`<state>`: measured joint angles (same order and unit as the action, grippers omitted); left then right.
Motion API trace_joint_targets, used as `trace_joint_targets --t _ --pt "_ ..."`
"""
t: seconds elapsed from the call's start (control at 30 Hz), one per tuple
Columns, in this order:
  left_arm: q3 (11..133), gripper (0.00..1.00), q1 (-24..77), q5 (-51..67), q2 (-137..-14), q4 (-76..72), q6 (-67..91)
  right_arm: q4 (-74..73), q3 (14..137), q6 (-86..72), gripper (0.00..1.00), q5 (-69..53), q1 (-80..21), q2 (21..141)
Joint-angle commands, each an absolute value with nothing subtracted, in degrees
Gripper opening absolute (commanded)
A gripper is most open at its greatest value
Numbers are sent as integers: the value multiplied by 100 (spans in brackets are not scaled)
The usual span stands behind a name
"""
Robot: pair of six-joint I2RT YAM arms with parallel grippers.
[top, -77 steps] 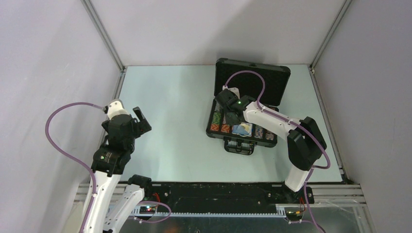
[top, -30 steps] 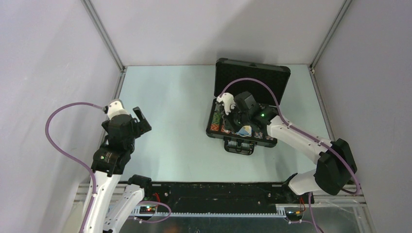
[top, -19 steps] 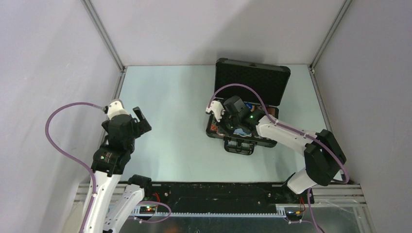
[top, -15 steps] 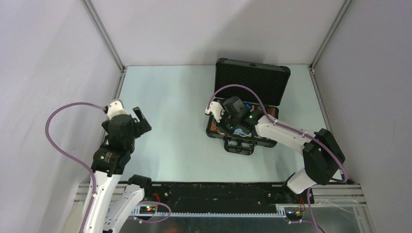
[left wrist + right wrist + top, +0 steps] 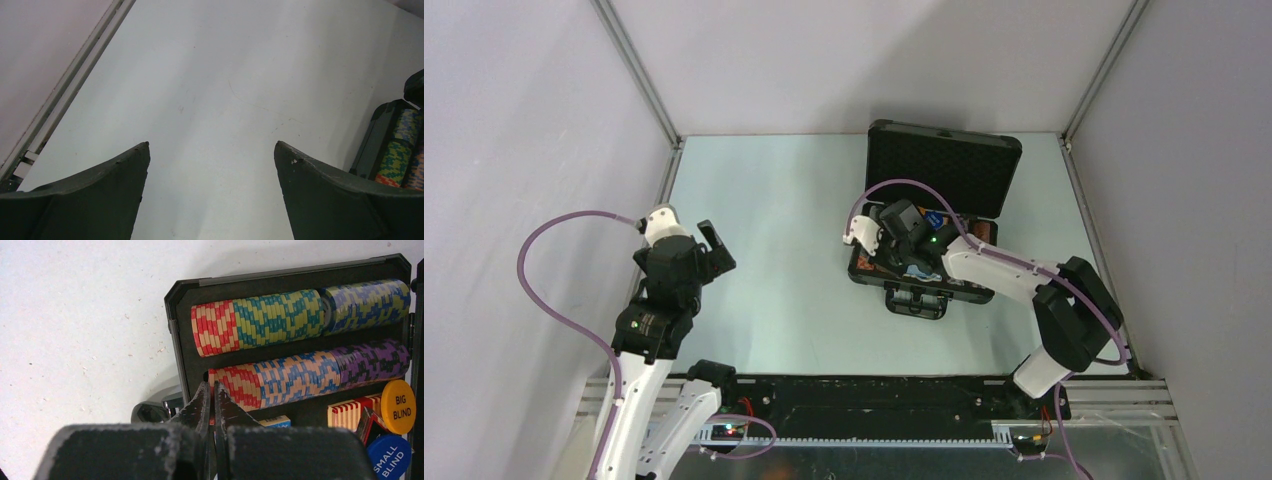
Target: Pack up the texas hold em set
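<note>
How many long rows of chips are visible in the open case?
2. In the right wrist view, the upper row lies along the case wall; the lower row sits directly beneath. The right claw covers part of the case, so more may be hidden.

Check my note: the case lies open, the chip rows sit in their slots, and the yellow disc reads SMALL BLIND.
One slip: the yellow disc reads BIG BLIND; the blue disc reads SMALL BLIND, per the right wrist view. The case is open, and the chip rows sit in their slots.
</note>
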<state>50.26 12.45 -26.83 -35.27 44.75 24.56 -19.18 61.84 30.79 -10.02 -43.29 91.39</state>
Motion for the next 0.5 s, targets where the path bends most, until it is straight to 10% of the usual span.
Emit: trace_joint_targets --t 0.0,0.47 --pt "5094 98 1187 -2718 -3560 4408 2487 -1805 6258 3405 0 -823 -4293 9223" --pt "5097 98 1190 -2721 -3563 4408 2487 -2168 6266 3579 12 -723 -4264 9318"
